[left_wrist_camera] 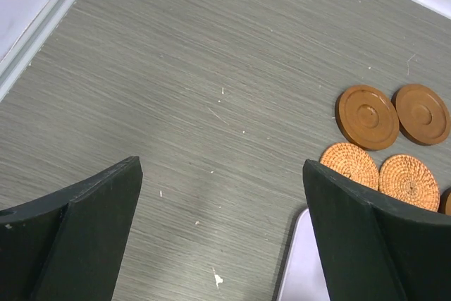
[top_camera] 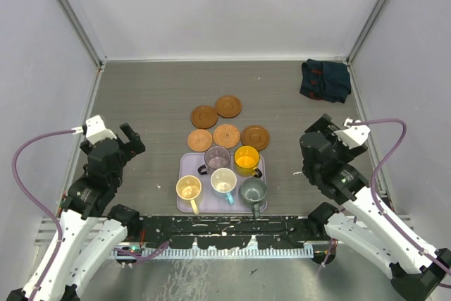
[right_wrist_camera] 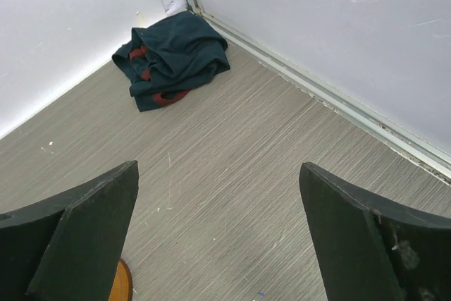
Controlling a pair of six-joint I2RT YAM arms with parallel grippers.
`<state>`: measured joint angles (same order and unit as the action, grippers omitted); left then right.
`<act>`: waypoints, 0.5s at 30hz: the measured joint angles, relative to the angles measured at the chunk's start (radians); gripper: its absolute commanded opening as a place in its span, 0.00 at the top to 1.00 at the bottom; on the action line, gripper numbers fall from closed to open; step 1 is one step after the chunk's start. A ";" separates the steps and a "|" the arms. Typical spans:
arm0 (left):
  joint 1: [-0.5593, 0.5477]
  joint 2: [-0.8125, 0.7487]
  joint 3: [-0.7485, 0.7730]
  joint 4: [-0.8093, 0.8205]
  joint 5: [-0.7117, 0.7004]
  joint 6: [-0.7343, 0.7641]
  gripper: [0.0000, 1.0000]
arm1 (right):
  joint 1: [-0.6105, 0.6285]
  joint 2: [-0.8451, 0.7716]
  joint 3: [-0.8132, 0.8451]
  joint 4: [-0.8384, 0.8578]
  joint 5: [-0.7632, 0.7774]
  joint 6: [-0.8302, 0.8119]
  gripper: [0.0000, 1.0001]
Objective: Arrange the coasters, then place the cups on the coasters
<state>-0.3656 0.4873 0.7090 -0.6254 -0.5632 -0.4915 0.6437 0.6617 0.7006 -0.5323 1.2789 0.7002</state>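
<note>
Both arms wait at the near edge of the table [top_camera: 141, 96], your left gripper [left_wrist_camera: 222, 167] and right gripper [right_wrist_camera: 218, 167] each with jaws spread wide and nothing between them. The five coasters [top_camera: 226, 135] lie in a loose cluster at mid-table, just beyond the lavender tray [top_camera: 184, 165], where the five cups [top_camera: 223, 181] stand upright and packed together. A dark cloth [right_wrist_camera: 173, 60] sits crumpled in the far right corner, well apart. Expect the coasters to be light, stiff and very thin: lying flat, they offer you only an edge, so come down with one finger on either side of the rim. The woven coasters [left_wrist_camera: 349, 164] should grip well; the smooth wooden coasters [left_wrist_camera: 366, 116] look slicker and may skid. The cups appear light and rigid, probably plastic; take each by its wall at the rim, one finger inside, since the handles look small and the neighbours crowd close
</note>
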 measured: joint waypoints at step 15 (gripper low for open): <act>0.000 -0.008 0.000 -0.021 -0.010 -0.018 0.02 | 0.000 0.026 0.000 0.000 -0.001 0.011 0.00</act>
<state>-0.3656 0.4797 0.7090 -0.6464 -0.5735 -0.5095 0.6437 0.6880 0.7006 -0.5327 1.2781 0.7113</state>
